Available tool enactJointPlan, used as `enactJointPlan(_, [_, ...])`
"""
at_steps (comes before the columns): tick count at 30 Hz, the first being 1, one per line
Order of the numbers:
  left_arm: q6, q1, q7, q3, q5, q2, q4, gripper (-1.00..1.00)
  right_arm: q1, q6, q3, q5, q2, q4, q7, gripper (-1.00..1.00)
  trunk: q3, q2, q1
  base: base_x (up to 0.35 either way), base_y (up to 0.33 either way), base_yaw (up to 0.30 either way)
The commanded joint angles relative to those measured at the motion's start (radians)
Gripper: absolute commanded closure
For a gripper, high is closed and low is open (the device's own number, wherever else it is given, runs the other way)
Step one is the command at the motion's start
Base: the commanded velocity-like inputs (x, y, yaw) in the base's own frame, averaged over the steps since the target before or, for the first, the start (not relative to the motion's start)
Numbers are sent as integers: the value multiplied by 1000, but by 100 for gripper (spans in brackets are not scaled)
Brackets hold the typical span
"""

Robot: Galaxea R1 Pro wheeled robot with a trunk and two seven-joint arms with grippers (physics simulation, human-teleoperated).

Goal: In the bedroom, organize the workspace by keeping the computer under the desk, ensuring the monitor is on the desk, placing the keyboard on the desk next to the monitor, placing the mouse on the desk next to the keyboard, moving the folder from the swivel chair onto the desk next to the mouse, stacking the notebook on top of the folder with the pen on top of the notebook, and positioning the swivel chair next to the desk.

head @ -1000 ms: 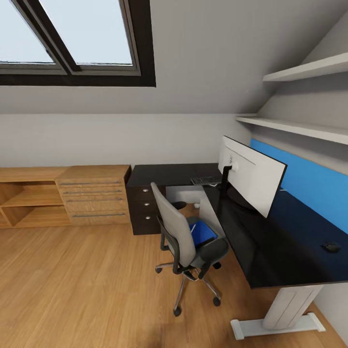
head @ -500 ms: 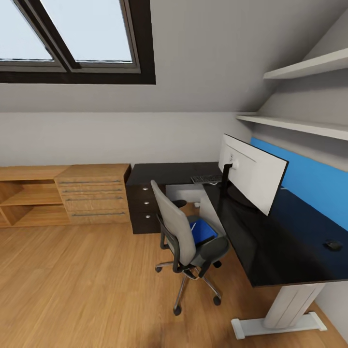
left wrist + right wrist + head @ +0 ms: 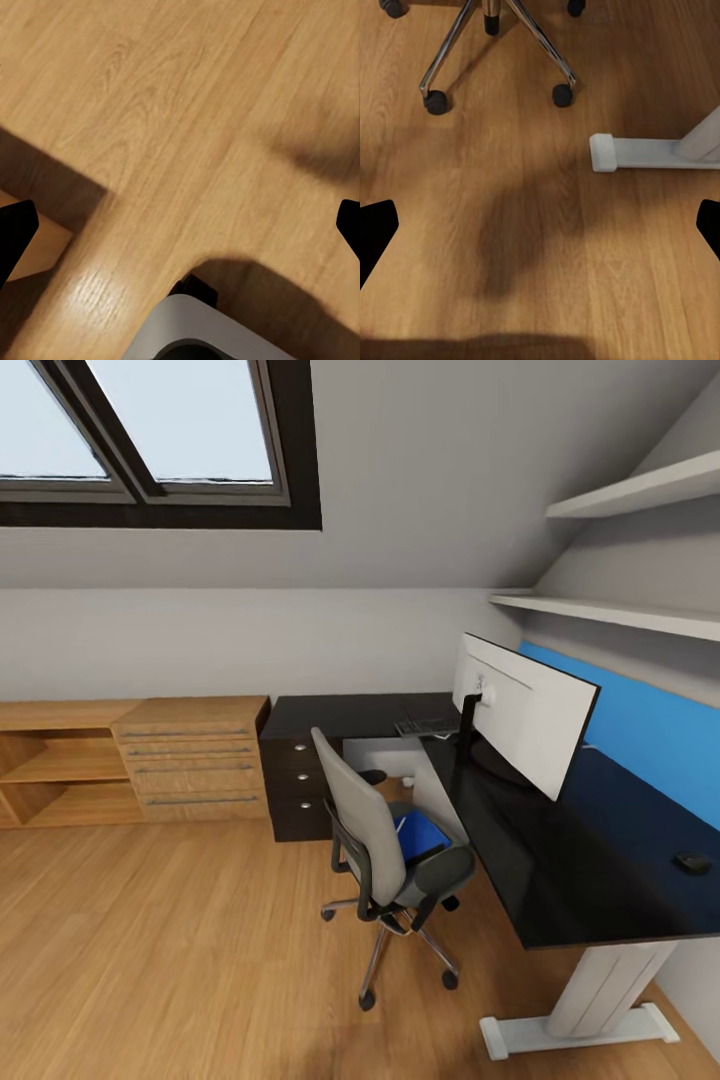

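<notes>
Your left gripper (image 3: 180, 225) hangs over bare wooden floor (image 3: 187, 97), its dark fingertips (image 3: 15, 232) set wide apart, nothing between them. Your right gripper (image 3: 540, 225) is likewise spread and holding nothing, with the swivel chair (image 3: 385, 850) base's chrome legs ahead of its jaws, the desk's white foot (image 3: 645, 152) nearer and off to the right. The folder (image 3: 418, 836) lies on the chair seat, well away from both grippers. On the desk (image 3: 560, 860) stand the monitor (image 3: 525, 710), the keyboard (image 3: 428, 727) behind it, and the mouse (image 3: 692, 862) near the desk's near end.
</notes>
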Motion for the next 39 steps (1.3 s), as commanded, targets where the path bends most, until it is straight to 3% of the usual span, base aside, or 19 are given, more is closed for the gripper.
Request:
enactJointPlan(1, [-3, -1, 0, 6, -5, -1, 1, -100, -1, -2, -4, 11, 0, 1, -6, -100, -4, -8, 4, 0, 0, 0])
enactJointPlan(33, [-3, -1, 0, 7, -5, 3, 1, -100, -1, 12, -13, 3, 4, 17, -14, -100, -105, -232, 127, 0, 0, 0])
enactJointPlan(39, [-3, -1, -1, 7, -5, 3, 1, -100, -1, 12, -13, 3, 1, 112, -13, -100, -123, -274, 150, 0, 0, 0])
